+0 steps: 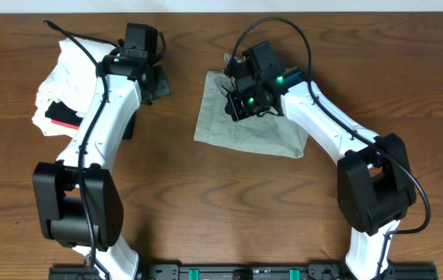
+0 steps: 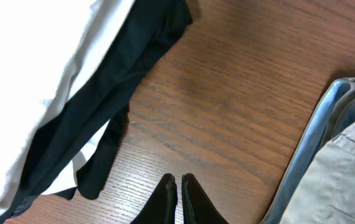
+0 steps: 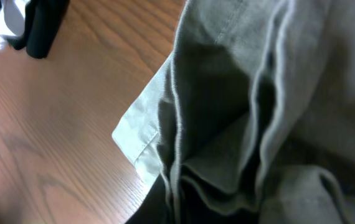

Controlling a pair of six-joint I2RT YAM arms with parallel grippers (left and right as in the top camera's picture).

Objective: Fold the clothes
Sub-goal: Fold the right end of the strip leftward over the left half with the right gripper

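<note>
- The right hand sits in bunched folds at the far-left corner of the khaki cotton garment. Cloth partly covers its fingers, which are nearly shut.
- Risk: a shallow pinch could slip, or several layers could drag and spoil the fold.
- The left hand has its fingers together and holds nothing, above the brown wooden worktop.
- The white-and-black heap of clothes is partly under the arm; its pieces are indistinct.
</note>
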